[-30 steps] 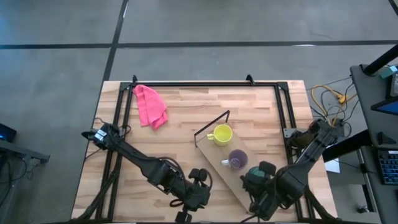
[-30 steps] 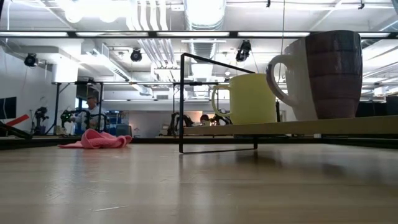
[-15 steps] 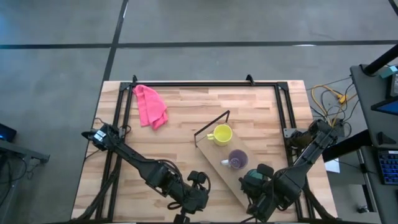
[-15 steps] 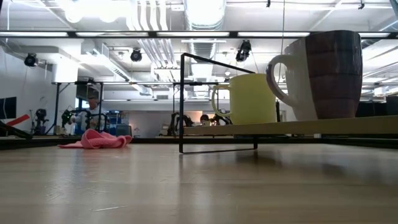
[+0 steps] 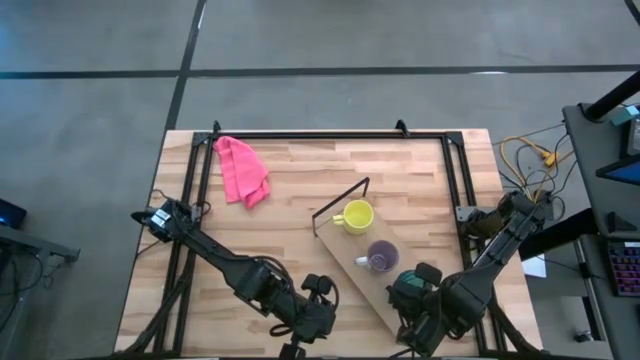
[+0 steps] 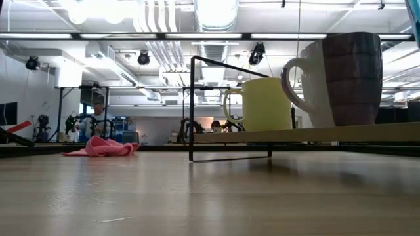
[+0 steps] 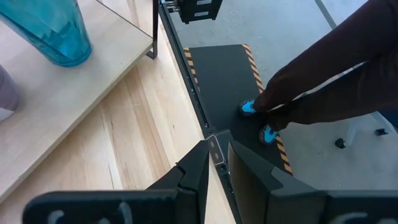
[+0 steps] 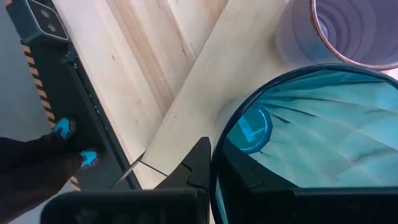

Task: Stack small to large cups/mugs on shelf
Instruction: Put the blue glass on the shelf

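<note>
Near the lower right of the high view, the right end effector [image 5: 418, 298] hangs over the near end of the shelf [image 5: 348, 252], a light board lying slantwise on the bench [image 5: 300, 170]. Its fingers [image 8: 196, 163] are closed on the rim of the teal ribbed cup [image 8: 311, 143], one finger outside the rim and one inside. That cup stands at the near end of the board, just beside the purple mug [image 5: 380, 257]. The purple mug sits in the middle of the shelf with its handle pointing left in the frame. The yellow mug [image 5: 354, 215] stands at the far end, close to the black wire bracket [image 5: 340, 198]. So the three sit in a row: yellow, then purple, then teal. At the bottom middle of the high view, the left end effector [image 5: 318, 300] waits high over the bench, left of the shelf, and holds nothing. Its fingers [image 7: 198, 168] are only a little apart. A pink cloth [image 5: 242, 170] lies at the upper left of the bench, well apart from the shelf. A person's dark trouser legs show past the bench edge in the left wrist view.
</note>
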Motion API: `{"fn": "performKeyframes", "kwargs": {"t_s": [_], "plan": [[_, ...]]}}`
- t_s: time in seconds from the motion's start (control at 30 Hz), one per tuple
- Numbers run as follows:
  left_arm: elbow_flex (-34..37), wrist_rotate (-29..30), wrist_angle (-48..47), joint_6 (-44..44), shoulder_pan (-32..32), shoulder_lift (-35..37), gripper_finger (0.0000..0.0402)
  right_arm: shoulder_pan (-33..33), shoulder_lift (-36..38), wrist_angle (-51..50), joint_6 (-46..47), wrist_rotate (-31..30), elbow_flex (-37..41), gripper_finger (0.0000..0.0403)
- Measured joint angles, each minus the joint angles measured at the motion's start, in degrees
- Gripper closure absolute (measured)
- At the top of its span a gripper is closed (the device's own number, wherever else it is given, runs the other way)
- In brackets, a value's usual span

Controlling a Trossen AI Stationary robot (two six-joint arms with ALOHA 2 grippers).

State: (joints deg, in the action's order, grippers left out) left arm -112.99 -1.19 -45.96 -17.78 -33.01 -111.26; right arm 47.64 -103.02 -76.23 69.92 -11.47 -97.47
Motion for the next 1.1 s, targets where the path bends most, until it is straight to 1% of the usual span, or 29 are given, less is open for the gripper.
{"fn": "performKeyframes", "kwargs": {"t_s": [0.43, 0.6, 0.67, 0.77, 0.97, 1.1], "plan": [[0.02, -0.02, -0.03, -0.01, -0.04, 0.49, 0.0354, 0.0, -0.13, 0.02, 0.27, 1.45, -0.71, 0.039], [0.02, -0.02, -0.03, -0.02, -0.09, 0.62, 0.0354, -0.04, -0.12, -0.96, -1.3, 5.5, -1.45, 0.039], [0.02, -0.02, -0.05, -0.02, -0.11, 0.63, 0.0354, -0.02, -0.11, -1.28, -2.5, 5.95, -1.46, 0.0385], [0.02, -0.02, -0.04, -0.84, -0.11, 0.63, 0.0354, 0.0, -0.31, -1.7, -2.46, 6.98, -1.29, 0.0365], [0.02, -0.02, -0.06, -2.91, -0.11, 0.66, 0.0354, -0.02, -0.92, -1.92, -1.09, 6.25, -0.94, 0.0312], [0.02, -0.02, -0.06, -2.91, -0.11, 0.7, 0.0354, -0.02, -1.03, -2.8, -0.31, 5.9, -0.87, 0.0289]]}}
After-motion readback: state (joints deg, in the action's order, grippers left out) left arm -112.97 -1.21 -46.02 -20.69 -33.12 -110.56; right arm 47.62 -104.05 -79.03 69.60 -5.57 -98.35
